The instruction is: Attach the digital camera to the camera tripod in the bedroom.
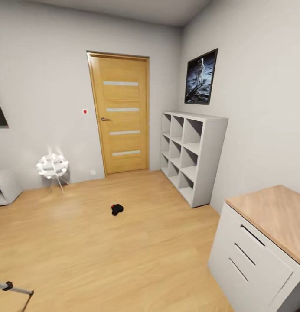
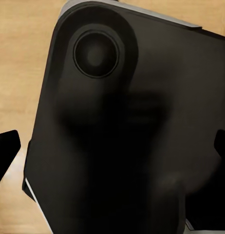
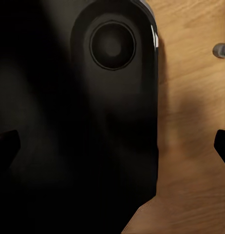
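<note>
— What did we see of our own body?
— A broad matte-black base shell [image 2: 122,136] with rounded corners, a round recessed disc [image 2: 95,54] and a thin silver-grey rim.
— And our fingertips [image 3: 5,146]?
— Black, blunt wedges at the frame edges.

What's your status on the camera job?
Both grippers open, empty, finger and finger wide apart. Digital camera on the floor mid-room, untouched. Tripod leg at near left. Bare floor ahead.
</note>
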